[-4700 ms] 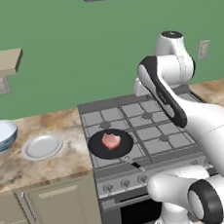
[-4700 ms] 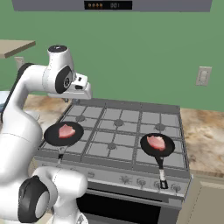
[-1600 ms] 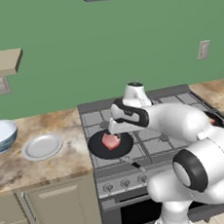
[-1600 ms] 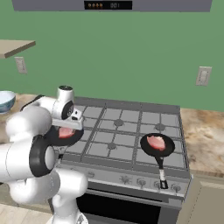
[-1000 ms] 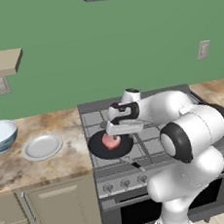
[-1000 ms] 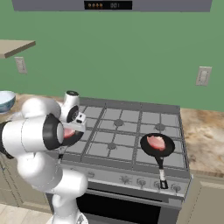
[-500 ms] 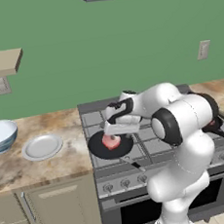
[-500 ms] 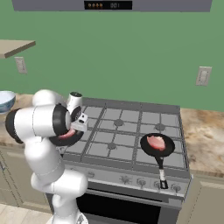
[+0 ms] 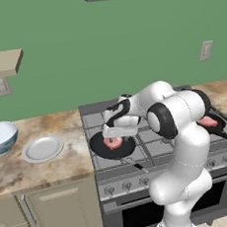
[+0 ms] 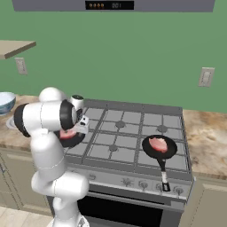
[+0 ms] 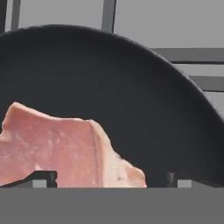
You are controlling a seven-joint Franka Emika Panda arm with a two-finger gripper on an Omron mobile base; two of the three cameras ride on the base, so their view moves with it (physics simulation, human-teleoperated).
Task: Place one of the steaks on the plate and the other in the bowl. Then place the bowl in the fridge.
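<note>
- The tool [image 9: 118, 133] hangs low over the near-left black frying pan [image 9: 112, 145] on the stove [image 9: 153, 146], its jaws spread wide and holding nothing; in the hand view its two dark tips [image 11: 41, 178] sit down at the pan's level, the left one in front of the meat, the right one clear of it.
- One steak [image 11: 65, 151] lies flat in that pan: pink-red, irregular, with a paler fatty edge, set near the middle of the smooth matte black floor.
- The second steak [image 10: 158, 144] rests in another black pan [image 10: 159, 147] well apart, at 3 o'clock across the grey burner grates.
- The plate [image 9: 43, 148], round, shallow and white-grey, sits on the mottled beige stone counter [image 9: 37, 168] at 9 o'clock from the left pan.
- The bowl [image 9: 1, 137], deep with a blue patterned outside, stands just beside the plate, further toward 9 o'clock.
- The robot's own bent white arm crowds the space above the left pan.
</note>
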